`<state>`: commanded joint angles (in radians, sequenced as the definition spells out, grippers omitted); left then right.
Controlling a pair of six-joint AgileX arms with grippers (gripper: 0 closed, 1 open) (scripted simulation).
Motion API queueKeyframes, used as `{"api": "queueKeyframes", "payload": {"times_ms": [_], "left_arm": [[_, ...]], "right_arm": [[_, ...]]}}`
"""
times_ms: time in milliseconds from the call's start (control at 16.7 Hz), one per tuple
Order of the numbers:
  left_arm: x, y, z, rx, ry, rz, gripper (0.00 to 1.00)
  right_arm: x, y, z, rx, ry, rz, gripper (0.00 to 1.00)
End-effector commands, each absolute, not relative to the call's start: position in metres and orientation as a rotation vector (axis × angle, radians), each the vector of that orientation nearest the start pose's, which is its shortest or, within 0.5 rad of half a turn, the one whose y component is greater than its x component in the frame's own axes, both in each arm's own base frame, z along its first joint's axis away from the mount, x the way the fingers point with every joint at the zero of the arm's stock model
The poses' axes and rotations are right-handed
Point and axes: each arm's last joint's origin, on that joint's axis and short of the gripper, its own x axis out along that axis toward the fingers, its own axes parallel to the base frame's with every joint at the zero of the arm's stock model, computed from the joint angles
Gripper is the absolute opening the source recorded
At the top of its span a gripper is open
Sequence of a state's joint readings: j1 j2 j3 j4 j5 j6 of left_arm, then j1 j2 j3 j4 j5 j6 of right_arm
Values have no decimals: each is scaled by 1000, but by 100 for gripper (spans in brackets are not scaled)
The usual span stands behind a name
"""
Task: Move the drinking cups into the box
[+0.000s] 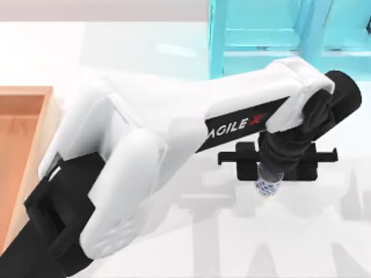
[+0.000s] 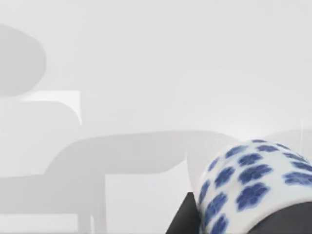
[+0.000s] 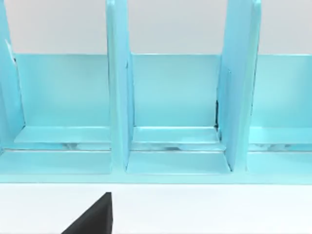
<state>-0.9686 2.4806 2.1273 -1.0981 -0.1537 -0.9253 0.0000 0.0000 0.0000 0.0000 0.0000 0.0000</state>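
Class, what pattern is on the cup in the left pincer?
Blue flowers on white, on the cup; clearest in the left wrist view.

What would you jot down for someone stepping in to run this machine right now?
Left gripper: reached out over the right part of the table, shut on the white cup with blue flowers, carried clear of the tabletop.
Right gripper: faces the turquoise shelf unit at the table's far side; whether its fingers are open cannot be told.
Wooden box: at the table's left edge; the part in sight holds nothing.
Done: blue-flowered cup picked up.
Left: carry it across the table toward the turquoise shelf unit.
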Motion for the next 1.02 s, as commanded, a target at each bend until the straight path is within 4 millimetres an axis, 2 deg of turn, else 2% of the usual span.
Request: {"api": "queueKeyframes", "payload": {"times_ms": [60, 120, 660, 840, 1020], "left_arm": [[290, -403, 136, 14, 1372, -17, 2], [290, -403, 136, 14, 1372, -17, 0], [289, -403, 137, 16, 1371, -22, 0], [293, -388, 157, 12, 1367, -23, 0], [296, -356, 192, 7, 1365, -25, 0]], "right_arm": [[106, -1, 160, 0, 0, 0, 100], [106, -1, 160, 0, 0, 0, 100], [106, -1, 160, 0, 0, 0, 100], [106, -1, 160, 0, 0, 0, 100], [106, -1, 160, 0, 0, 0, 100]]}}
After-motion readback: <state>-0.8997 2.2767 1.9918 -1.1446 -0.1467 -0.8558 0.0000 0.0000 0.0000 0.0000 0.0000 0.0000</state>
